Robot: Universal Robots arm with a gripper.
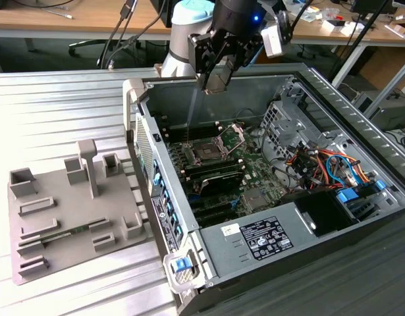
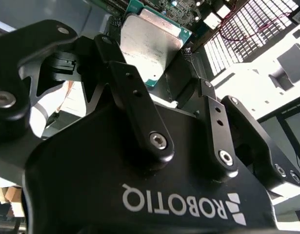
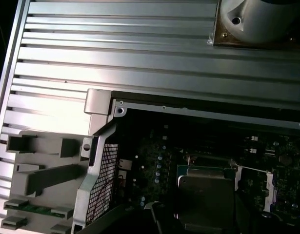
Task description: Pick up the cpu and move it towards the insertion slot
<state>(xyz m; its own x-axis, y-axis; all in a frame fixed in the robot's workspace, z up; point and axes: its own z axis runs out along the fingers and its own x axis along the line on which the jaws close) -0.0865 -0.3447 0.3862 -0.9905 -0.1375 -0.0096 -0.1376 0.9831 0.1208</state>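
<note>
One thing is in hand: the cpu [image 2: 150,45], pinched by its opposite edges between the half-open fingers [image 2: 132,100] of the gripper [image 1: 217,78], which hangs over the open case [image 1: 255,240] near its back wall.

Going across the exterior view from its left: the grey tray [image 1: 64,217] lies on the ribbed table [image 1: 51,105], well apart from the arm and just beside the case. Next comes the case wall with its vent grille, then the green board [image 1: 251,197], where the slot [image 1: 207,153] sits with a dark centre and its metal bracket [image 1: 236,133] tipped up. The gripper is above and a little toward the exterior view's right of the slot, clear of it. Further right stand a metal drive cage [image 1: 281,125] and a tangle of cables [image 1: 321,164].

By my judgement the chip is light, stiff and thin, with a smooth metal lid that could slip; the edge grip suits it, since its underside is likely fragile and best left untouched.

Room above the slot looks open. The raised bracket, the back wall and the drive cage are the nearest edges to mind.

In the first wrist view the chip [image 3: 206,195] hangs over the board.
</note>
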